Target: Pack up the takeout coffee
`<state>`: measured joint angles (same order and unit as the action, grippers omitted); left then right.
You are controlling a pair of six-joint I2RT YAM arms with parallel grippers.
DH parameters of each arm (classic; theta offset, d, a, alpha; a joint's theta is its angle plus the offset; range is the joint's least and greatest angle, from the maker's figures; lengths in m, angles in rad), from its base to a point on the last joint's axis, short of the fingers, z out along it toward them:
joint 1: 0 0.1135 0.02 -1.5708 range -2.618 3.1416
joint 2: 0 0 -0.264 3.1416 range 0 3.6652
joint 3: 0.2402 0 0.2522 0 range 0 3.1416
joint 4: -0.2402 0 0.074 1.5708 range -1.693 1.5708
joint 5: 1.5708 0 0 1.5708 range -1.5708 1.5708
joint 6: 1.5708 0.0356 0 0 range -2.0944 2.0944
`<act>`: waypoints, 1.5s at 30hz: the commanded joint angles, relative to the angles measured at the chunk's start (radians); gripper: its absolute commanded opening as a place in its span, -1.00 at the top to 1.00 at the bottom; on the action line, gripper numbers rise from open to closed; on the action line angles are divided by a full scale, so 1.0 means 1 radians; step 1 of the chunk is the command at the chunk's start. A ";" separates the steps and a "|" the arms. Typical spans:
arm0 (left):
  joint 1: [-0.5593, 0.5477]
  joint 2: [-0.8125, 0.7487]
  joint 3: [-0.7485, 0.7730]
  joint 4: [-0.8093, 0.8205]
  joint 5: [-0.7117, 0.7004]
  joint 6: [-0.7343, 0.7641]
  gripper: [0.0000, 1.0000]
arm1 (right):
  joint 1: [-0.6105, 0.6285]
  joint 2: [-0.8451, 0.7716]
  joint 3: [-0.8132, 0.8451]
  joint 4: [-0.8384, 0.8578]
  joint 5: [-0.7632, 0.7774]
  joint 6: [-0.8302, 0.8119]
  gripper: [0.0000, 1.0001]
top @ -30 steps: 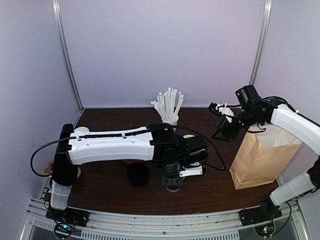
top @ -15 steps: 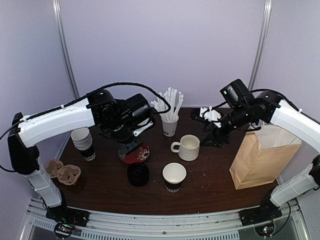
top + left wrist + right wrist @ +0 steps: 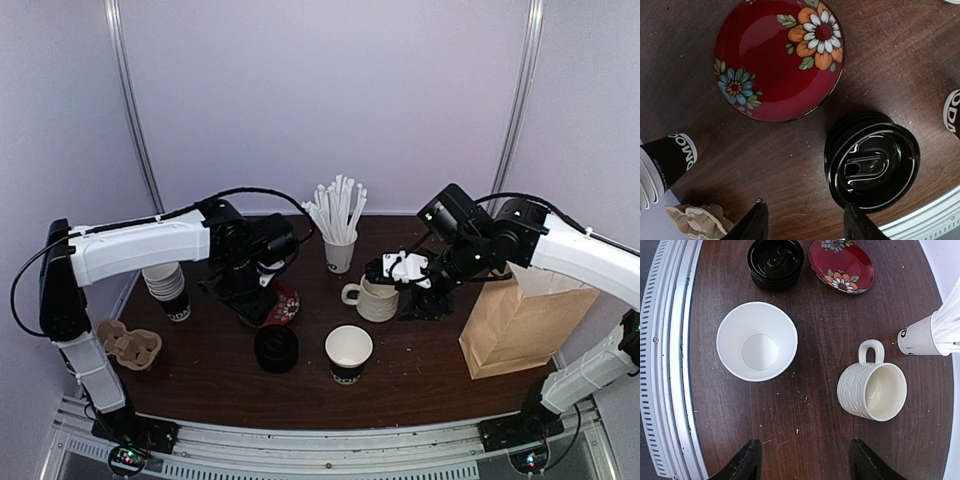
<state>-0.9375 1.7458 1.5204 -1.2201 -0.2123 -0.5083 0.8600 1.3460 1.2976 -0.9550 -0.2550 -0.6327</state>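
Observation:
A white paper cup (image 3: 349, 352) with a black lower band stands open, with no lid on it, at the front centre of the table; the right wrist view (image 3: 756, 340) shows it is empty. A stack of black lids (image 3: 276, 348) sits to its left and also shows in the left wrist view (image 3: 872, 160). More cups are stacked (image 3: 166, 285) at the left. My left gripper (image 3: 250, 295) hangs open and empty over the red bowl (image 3: 280, 305). My right gripper (image 3: 420, 303) is open and empty beside the mug (image 3: 378, 297).
A brown paper bag (image 3: 520, 315) stands open at the right. A cup of white straws (image 3: 340, 245) stands at the back. A cardboard cup carrier (image 3: 128, 343) lies at the front left. The cream ribbed mug (image 3: 872, 390) is empty.
My left arm swung from the front centre to the back left, uncovering the cups. My right gripper moved from beside the bag to beside the mug.

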 commanded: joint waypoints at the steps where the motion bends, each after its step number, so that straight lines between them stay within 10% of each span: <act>1: 0.013 0.059 -0.011 0.042 0.040 -0.047 -0.09 | 0.009 -0.007 -0.017 0.005 0.030 -0.013 -0.25; 29: 0.025 0.129 -0.018 -0.001 0.015 -0.026 0.88 | 0.010 -0.007 -0.053 0.030 0.036 -0.023 -0.25; 45: 0.033 -0.017 -0.021 0.001 0.014 -0.019 0.92 | 0.010 0.002 -0.046 0.022 0.027 -0.021 -0.25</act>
<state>-0.9104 1.7664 1.4975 -1.2461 -0.2050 -0.5331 0.8646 1.3449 1.2518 -0.9443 -0.2306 -0.6518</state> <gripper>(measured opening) 0.058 0.624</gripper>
